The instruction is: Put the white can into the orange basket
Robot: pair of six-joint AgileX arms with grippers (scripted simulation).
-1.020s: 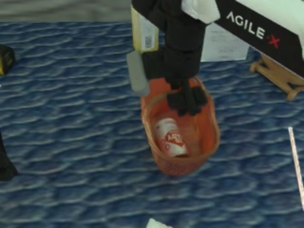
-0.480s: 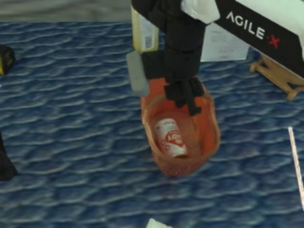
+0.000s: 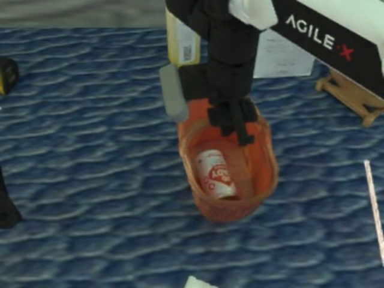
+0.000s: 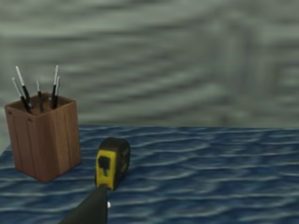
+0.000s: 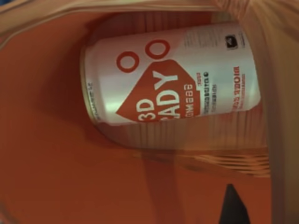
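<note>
Since a second ago my right jaws (image 3: 237, 123) have drawn closer together, the arm staying in place over the basket's 12 o'clock part; over the last half second nothing has shifted. The white can (image 3: 216, 174) lies on its side on the floor of the orange basket (image 3: 267, 174), free of me, its long axis running roughly 12 to 6 o'clock in the top view. My right wrist view looks straight down at it, the can (image 5: 173, 74) with its red logo filling the view against the basket's orange weave (image 5: 51, 163). Whether the right jaws are wide or narrow I cannot tell, but they hold nothing.

I judge the placing done and the step in hand to be the retreat. The next move calls for lifting straight clear of the arched handle before swinging away, so I do not snag or drag the basket.

My left arm (image 3: 6, 207) is parked at the bench's 9 o'clock edge, facing a yellow tape measure (image 4: 112, 163) and a wooden pen holder (image 4: 44, 142).
</note>
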